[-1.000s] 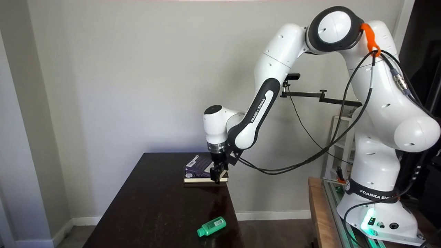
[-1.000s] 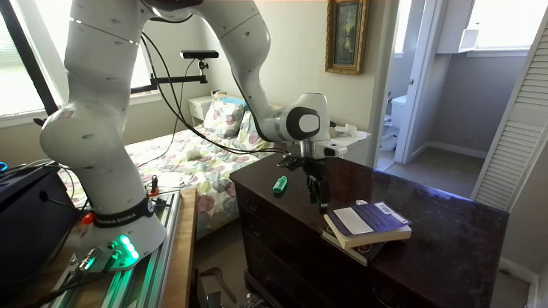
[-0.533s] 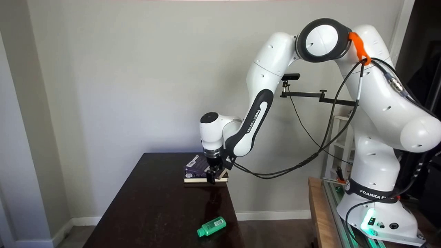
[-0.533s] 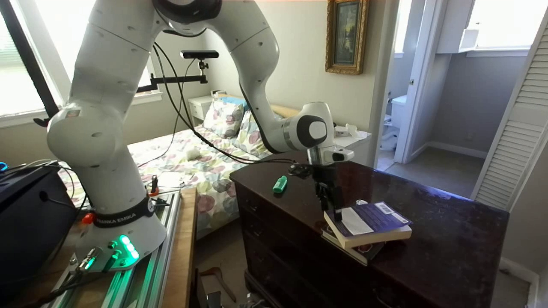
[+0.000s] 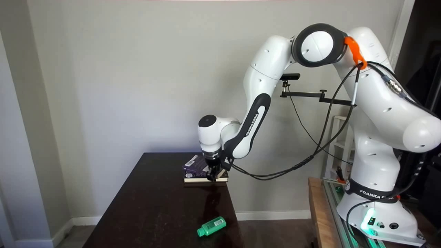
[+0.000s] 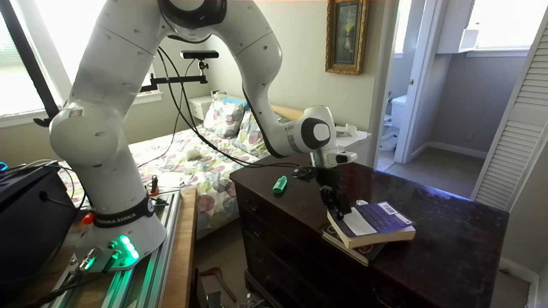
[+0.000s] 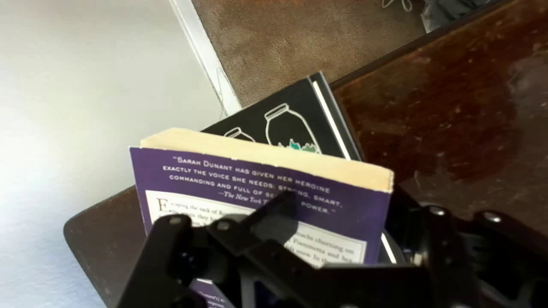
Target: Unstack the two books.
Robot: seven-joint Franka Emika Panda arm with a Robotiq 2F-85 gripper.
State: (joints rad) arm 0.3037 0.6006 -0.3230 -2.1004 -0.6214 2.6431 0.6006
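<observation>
Two books lie stacked at the edge of a dark dresser [image 6: 449, 239]. On top is a purple book [image 6: 379, 221], back cover up, with a white printed panel and cream page edges; a line naming Sarah Dunant (legible only in the wrist view) runs across it in white capitals. It sits askew over a black book [image 7: 295, 122] whose cover shows white-outlined jars, one with touches of green inside, and a corner of that lower book pokes out from under it. The gripper [image 7: 344, 209] reaches down at a tilt over a corner of the purple book with its fingers [image 7: 274, 222] apart: in the wrist view one crosses the cover and its printed panel, while the other stands just beside the book's edge. Whether either finger presses on the book, I cannot tell. In both exterior views a white arm [image 5: 262, 81] bends down to the stack, black cables [image 5: 306, 160] drooping in a loop from it. A green bottle [image 6: 280, 185] lies on its side on the same dresser, well apart from the books. Beyond, in an exterior view, are a bed [image 6: 205, 171] with a patterned spread and a gold-framed picture [image 6: 346, 36] on the wall.
</observation>
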